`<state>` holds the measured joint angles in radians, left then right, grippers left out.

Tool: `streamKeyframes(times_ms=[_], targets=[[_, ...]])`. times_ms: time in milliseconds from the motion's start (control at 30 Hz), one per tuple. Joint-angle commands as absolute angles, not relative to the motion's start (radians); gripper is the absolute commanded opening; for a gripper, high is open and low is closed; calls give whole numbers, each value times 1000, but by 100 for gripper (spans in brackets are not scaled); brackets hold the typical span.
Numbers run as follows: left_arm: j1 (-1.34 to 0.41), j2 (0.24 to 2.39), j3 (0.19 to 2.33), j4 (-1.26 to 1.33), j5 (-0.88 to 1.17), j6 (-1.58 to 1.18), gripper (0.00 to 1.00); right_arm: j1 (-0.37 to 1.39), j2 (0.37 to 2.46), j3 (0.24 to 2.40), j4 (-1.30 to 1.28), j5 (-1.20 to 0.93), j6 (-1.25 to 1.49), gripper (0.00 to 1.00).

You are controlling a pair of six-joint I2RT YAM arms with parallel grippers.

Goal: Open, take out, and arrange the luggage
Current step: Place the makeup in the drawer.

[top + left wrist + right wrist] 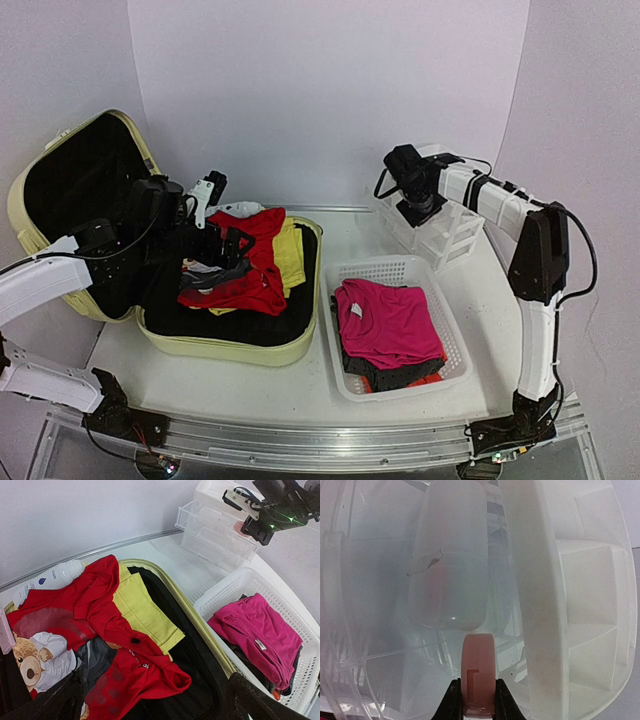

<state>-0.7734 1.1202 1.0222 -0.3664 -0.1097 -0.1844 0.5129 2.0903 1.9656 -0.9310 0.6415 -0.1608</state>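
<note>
Top external view: open luggage (232, 350) lies directly beneath the spread left gripper (228, 243); right gripper (415, 206), upper right, pinches a pink piece (478, 672).

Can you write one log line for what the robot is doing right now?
left tool: open, over clothes in open luggage | right tool: shut on pink item, at organizer | basket: pink top inside

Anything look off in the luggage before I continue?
Only the white bottle: it lies on its side at the far edge of the luggage, one end under the crumpled red shirt. Nothing looks spilled or damaged.
</note>
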Motion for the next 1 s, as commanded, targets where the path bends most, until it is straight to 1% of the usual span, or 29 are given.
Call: streamKeyframes(times_ms=[0, 67, 100, 167, 200, 333, 367, 433, 567, 633, 867, 933, 967], targets=[[-776, 1121, 1023, -353, -144, -191, 100, 513, 2100, 2010, -960, 749, -172, 4], [-776, 1125, 1025, -359, -157, -199, 100, 513, 2107, 2013, -967, 753, -169, 8], [-776, 1129, 1028, -362, -167, -204, 100, 514, 2109, 2019, -973, 758, -168, 12], [-776, 1135, 1033, -368, -181, -209, 100, 514, 2107, 2029, -981, 761, -164, 33], [-776, 1139, 1038, -369, -184, -210, 100, 514, 2101, 2032, -982, 760, -162, 41], [-776, 1150, 1049, -373, -188, -210, 100, 514, 2063, 2041, -983, 718, -150, 43], [-776, 1152, 1051, -375, -187, -212, 100, 514, 2046, 2043, -982, 691, -147, 44], [-776, 1156, 1055, -377, -186, -213, 100, 514, 2022, 2043, -982, 644, -139, 53], [-774, 1159, 1058, -380, -188, -219, 100, 514, 1982, 2042, -981, 563, -121, 58], [-775, 1162, 1060, -384, -192, -224, 100, 514, 1966, 2038, -982, 526, -114, 64], [-772, 1171, 1072, -406, -223, -261, 100, 514, 1917, 2016, -981, 419, -84, 91], [-765, 1174, 1076, -418, -229, -281, 100, 515, 1900, 2003, -975, 390, -76, 97], [-758, 1177, 1081, -426, -232, -297, 100, 515, 1890, 1994, -972, 373, -72, 98]])
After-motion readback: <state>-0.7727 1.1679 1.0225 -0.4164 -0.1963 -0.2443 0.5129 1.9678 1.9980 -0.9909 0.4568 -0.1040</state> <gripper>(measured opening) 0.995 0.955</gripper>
